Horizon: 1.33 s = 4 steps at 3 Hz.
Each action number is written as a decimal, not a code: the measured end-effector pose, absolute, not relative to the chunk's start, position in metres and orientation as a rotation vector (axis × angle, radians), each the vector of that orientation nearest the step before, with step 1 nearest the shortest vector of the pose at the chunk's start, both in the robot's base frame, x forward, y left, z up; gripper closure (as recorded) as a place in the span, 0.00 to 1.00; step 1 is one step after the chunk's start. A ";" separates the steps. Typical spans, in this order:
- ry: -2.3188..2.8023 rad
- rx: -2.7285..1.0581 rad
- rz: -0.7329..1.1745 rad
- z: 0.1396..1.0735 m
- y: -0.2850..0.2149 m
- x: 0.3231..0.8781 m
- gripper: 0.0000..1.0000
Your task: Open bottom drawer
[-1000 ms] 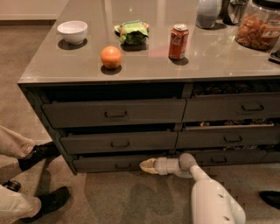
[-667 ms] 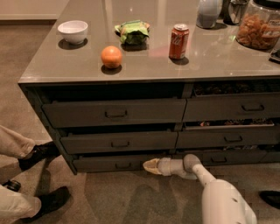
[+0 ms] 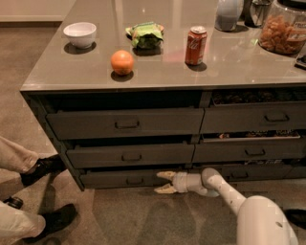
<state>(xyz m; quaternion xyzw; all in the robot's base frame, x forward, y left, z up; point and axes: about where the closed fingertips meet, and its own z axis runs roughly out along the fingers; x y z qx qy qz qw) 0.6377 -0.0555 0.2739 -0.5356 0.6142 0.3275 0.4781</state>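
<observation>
Under the counter (image 3: 239, 64), left stack, lowest slot: bottom drawer (image 3: 107, 179). It has the shallowest front of the three, with a thin dark gap along its top edge. Can't tell whether it's pulled out at all. Its small bar handle (image 3: 135, 181) sits at the centre of the front.

Robot's gripper (image 3: 160, 182) is down at the counter's foot, over the right end of that drawer front, right of the bar handle and apart from it. It lies horizontal, pointing left along the counter face. Fingers are spread wide, one above the other, empty. The upper finger (image 3: 166, 175) overlaps the drawer front. The lower finger (image 3: 164, 190) sits at the front's bottom edge, over the carpet (image 3: 124, 215). Contact with the front: can't tell. The white arm (image 3: 260, 217) comes in from the counter's lower right, with the wrist (image 3: 191, 182) low along the counter base.

On the counter top:
- white bowl (image 3: 80, 33) at the far left
- orange (image 3: 122, 61) near the front edge
- green packet (image 3: 146, 34) behind the orange
- red soda can (image 3: 196, 45) mid-top, upright
- snack jar (image 3: 284, 33) and grey jug (image 3: 228, 13) at the back right

Left of the counter, on the carpet: a person's legs, beige trousers (image 3: 14, 155) and black shoes (image 3: 43, 168).
</observation>
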 end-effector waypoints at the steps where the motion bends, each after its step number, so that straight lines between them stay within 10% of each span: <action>1: 1.453 -1.439 0.720 0.282 -0.028 0.635 0.00; 4: 1.478 -1.505 0.595 0.274 0.002 0.643 0.00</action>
